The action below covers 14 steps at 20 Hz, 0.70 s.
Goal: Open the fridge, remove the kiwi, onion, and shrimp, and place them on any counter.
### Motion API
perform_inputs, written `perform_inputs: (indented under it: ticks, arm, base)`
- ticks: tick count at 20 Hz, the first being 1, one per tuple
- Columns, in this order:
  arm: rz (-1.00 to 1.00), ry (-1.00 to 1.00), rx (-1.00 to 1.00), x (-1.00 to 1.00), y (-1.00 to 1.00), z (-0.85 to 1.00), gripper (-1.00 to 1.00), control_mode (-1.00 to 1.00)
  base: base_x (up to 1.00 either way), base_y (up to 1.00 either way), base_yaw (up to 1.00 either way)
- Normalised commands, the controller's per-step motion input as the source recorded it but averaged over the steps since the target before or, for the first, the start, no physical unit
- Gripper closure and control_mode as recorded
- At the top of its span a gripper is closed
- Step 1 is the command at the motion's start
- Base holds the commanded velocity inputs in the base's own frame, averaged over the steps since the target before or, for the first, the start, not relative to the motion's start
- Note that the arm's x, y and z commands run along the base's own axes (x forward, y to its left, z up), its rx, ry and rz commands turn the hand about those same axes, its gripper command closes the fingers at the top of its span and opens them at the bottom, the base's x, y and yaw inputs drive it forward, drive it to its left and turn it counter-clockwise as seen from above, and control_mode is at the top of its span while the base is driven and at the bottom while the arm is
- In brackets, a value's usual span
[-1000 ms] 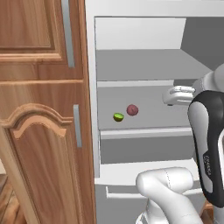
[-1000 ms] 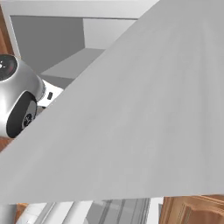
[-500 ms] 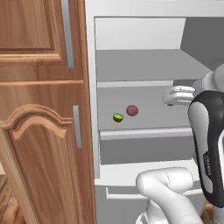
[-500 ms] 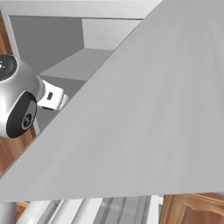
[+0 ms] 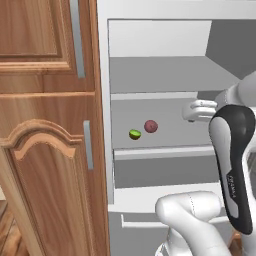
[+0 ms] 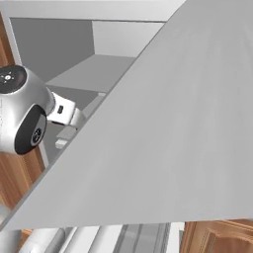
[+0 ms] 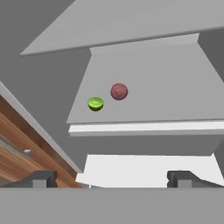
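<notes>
The fridge (image 5: 160, 75) stands open, its white shelves in sight. On the middle shelf lie the lime-green kiwi (image 5: 135, 134) and, just to its right, the reddish-purple onion (image 5: 151, 126). In the hand view the kiwi (image 7: 95, 103) and onion (image 7: 119, 91) rest side by side on that shelf, ahead of and above the fingertips. My gripper (image 7: 113, 179) is open, with nothing between its fingers. My gripper (image 5: 189, 112) hovers at shelf height, to the right of the onion and apart from it. The shrimp and the counter are out of view.
A brown wooden cabinet (image 5: 50, 150) with grey bar handles borders the fridge on the left. The swung-out fridge door (image 6: 173, 123) stands as a grey slab close on the right. A lower shelf and a bottom drawer (image 5: 145, 220) sit beneath the fruit shelf.
The hand has shifted only slightly near the shelf. The kiwi and onion lie where they were, and the jaws stay open.
</notes>
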Motion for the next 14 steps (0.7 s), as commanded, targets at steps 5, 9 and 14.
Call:
perform_inputs:
  ticks: [5,9,14]
  arm:
    - [0.0,0.0,0.0,0.12,0.1,-0.45,-1.0,-1.0]
    - [0.04,0.01,0.0,0.03,0.18,-0.52,-1.0,-1.0]
    - [0.05,0.0,0.0,0.03,0.15,-0.51,-1.0,-1.0]
  base:
    - [0.0,0.0,0.0]
    - [0.0,0.0,0.0]
    - [0.0,0.0,0.0]
